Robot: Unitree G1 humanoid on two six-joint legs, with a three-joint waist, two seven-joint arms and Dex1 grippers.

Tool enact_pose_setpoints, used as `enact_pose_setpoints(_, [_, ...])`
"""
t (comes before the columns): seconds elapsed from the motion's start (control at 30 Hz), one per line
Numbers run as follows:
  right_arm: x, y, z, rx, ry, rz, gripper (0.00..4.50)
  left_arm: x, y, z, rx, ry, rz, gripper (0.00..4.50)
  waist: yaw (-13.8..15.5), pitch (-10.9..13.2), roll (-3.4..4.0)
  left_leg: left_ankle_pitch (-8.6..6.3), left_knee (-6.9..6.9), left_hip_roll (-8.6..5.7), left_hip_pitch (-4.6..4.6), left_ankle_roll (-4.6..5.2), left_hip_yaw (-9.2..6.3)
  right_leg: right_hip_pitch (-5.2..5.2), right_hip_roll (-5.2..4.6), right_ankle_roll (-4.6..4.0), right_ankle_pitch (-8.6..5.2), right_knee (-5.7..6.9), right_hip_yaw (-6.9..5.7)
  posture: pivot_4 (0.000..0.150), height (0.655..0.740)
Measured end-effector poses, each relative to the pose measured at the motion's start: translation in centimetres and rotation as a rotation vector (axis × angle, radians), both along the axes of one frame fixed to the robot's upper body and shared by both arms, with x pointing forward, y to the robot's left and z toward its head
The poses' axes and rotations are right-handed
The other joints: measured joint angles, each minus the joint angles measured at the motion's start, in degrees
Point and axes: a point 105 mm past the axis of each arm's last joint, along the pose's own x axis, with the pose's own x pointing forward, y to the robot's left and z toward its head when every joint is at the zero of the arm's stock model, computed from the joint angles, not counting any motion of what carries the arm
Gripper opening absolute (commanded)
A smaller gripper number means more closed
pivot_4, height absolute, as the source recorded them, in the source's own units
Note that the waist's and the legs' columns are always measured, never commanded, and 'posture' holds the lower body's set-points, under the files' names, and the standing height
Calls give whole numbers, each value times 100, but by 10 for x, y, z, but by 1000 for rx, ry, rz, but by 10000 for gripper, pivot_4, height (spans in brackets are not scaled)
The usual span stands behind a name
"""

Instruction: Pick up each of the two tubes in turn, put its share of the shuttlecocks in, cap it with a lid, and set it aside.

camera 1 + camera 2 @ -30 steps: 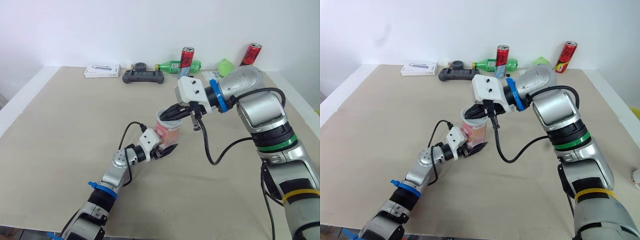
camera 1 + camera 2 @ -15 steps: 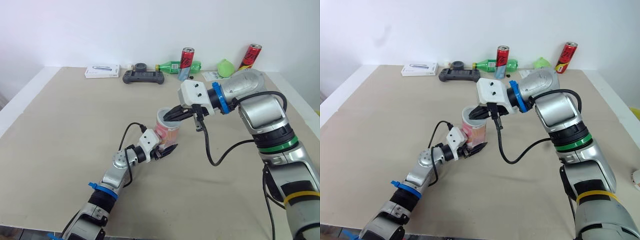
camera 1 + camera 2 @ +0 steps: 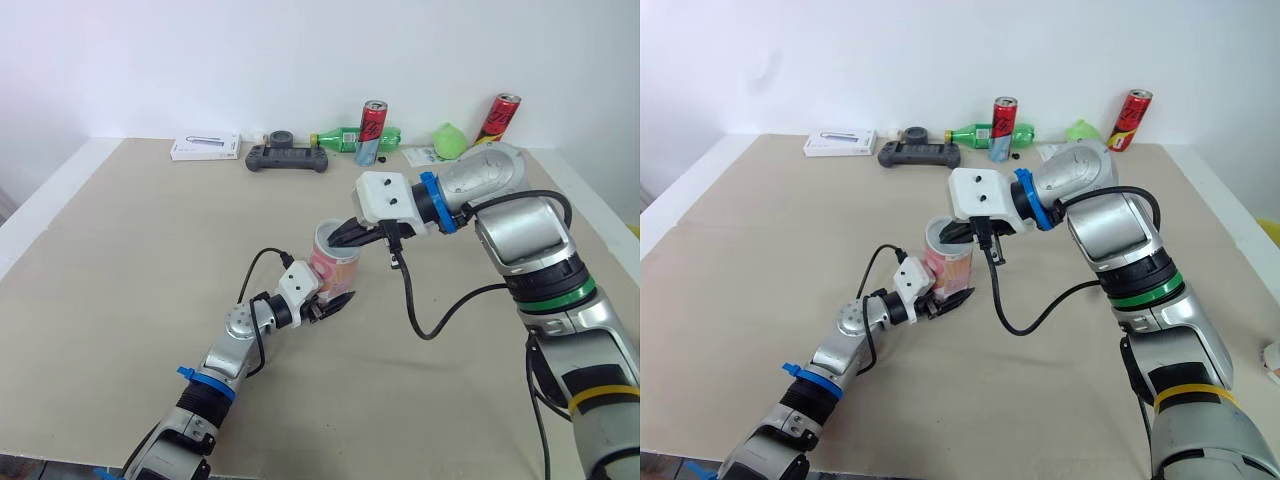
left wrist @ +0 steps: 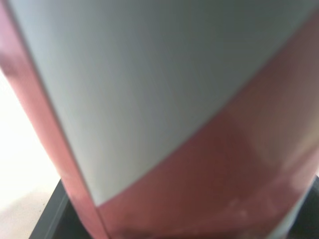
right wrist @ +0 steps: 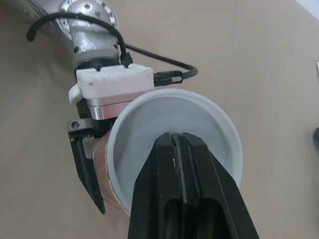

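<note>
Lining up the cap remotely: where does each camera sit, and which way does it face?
Head eyes: on the head, facing forward and down over the table; both arms show, left gripper clamping the tube, right gripper at its top.
Left wrist: faces the tube's side, close up.
Right wrist: looks down onto the tube's top past its own shut fingers; left gripper shows too.
Shared: the tube, in all.

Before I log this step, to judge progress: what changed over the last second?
The right gripper, fingers together, eased slightly lower over the white top of the tube. Nothing was taken or let go. The left gripper still holds the tube upright in the same spot.
</note>
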Motion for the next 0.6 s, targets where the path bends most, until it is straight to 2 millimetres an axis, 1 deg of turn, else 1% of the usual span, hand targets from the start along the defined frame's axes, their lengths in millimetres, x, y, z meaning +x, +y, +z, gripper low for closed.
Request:
enact_pose_setpoints(0.17, [1, 0, -3, -39, -12, -10, 1114, 0, 0, -3, 8, 15, 2, 29251, -1, -39, -6, -30, 0, 14, 33, -51, -1, 13, -47, -9, -7, -14, -63, 1500, 7400])
enact_pose_setpoints(0.3, [1, 0, -4, -46, -11, -14, 1114, 0, -1, -4, 10, 19, 1, 29251, 0, -54, -2, -32, 0, 13, 35, -54, 3, 14, -67, -8, -8, -15, -86, 1500, 7400])
enact_pose_setpoints(0.6, [-4, -1, -7, -81, -34, -16, 1114, -2, -2, -6, 16, 21, -3, 29251, 6, -95, -5, -41, -2, 12, 37, -59, -1, 17, -73, -5, -20, -17, -98, 1500, 7400])
